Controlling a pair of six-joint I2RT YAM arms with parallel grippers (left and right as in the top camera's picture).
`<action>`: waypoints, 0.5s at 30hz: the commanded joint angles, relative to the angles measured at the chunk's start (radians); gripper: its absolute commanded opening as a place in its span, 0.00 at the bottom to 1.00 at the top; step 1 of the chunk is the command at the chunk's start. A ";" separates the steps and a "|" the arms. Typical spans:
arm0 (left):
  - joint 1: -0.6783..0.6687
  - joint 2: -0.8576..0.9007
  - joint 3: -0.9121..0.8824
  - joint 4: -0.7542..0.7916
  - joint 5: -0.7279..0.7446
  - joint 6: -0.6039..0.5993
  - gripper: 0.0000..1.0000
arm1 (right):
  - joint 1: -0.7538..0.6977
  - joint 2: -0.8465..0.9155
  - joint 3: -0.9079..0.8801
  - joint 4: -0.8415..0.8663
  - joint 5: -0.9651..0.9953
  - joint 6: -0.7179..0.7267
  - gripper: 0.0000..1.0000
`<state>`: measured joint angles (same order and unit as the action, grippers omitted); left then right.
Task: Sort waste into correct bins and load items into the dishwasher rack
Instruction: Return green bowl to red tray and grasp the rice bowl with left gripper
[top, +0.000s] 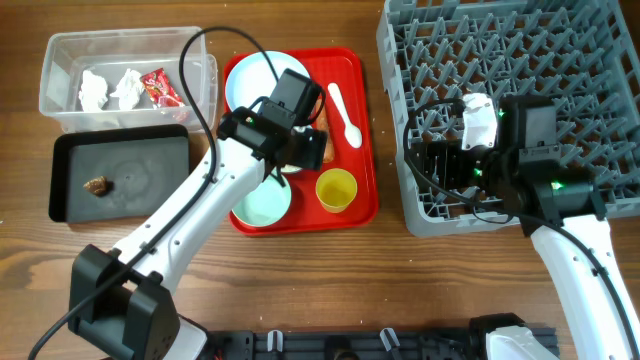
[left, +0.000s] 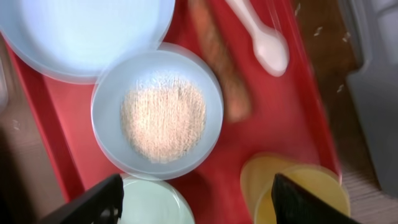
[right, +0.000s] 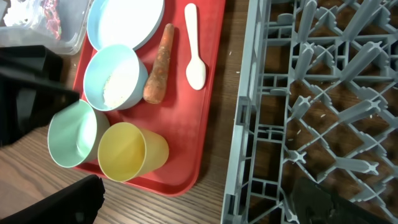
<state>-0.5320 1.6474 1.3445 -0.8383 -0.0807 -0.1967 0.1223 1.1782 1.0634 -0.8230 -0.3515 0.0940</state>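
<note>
A light blue bowl (left: 158, 115) holding loose rice (left: 163, 121) sits on the red serving tray, with the pale blue plate (left: 81, 31), carrot (left: 221, 68), white spoon (left: 264, 40), yellow cup (left: 298, 186) and mint-green bowl (left: 149, 202) around it. My left gripper (left: 199, 205) is open and empty above the tray, near the light blue bowl, and hides that bowl in the overhead view (top: 285, 160). My right gripper (right: 196, 208) is open and empty over the left edge of the grey rack (top: 520, 60). Tissues (top: 110, 88) and the red wrapper (top: 160, 88) lie in the clear tub (top: 55, 110).
The black tray (top: 70, 200) holds a brown scrap (top: 98, 184). The red serving tray (top: 365, 140) lies between the bins and the rack. A strip of bare wood separates the tray from the rack (right: 323, 112). My left arm (right: 25, 81) shows dark at the right wrist view's left.
</note>
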 joint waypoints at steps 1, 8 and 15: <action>0.020 0.026 0.013 0.085 -0.033 0.160 0.73 | -0.004 0.003 0.023 0.001 -0.006 0.011 1.00; 0.011 0.202 0.013 0.121 0.008 0.220 0.68 | -0.004 0.003 0.023 -0.005 -0.006 0.013 1.00; 0.003 0.272 0.013 0.104 0.024 0.219 0.48 | -0.004 0.003 0.023 -0.005 -0.005 0.013 1.00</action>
<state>-0.5247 1.8904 1.3468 -0.7258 -0.0776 0.0093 0.1223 1.1782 1.0634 -0.8272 -0.3511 0.0940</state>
